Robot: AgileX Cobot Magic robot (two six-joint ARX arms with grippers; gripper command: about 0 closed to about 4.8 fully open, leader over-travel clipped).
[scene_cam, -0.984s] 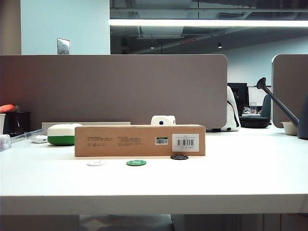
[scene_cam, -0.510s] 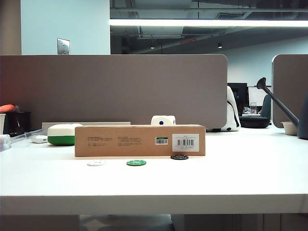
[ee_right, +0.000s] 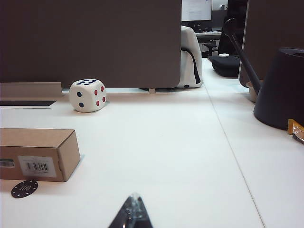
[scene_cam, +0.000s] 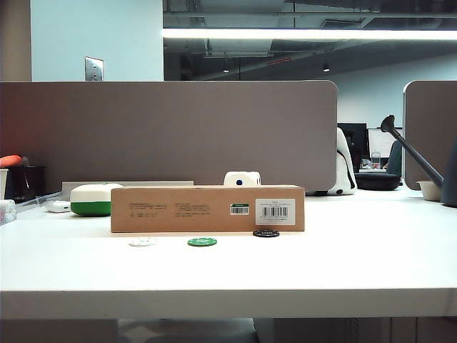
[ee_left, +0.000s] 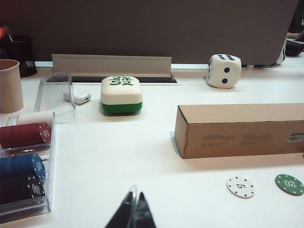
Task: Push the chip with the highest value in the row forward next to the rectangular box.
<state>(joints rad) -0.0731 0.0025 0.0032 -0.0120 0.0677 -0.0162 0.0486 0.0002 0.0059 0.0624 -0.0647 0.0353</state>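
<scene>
The black chip marked "100" lies right in front of the brown rectangular box, below its barcode label. A green "20" chip and a white "5" chip lie further from the box, to the left. My left gripper is shut and empty, held back from the white chip and the green chip. My right gripper is shut and empty too, well to the right of the black chip. Neither arm shows in the exterior view.
A white-and-green mahjong-tile container and a large die stand behind the box. A clear rack of stacked chips and a tan cup are at the left. A black watering can stands at the right.
</scene>
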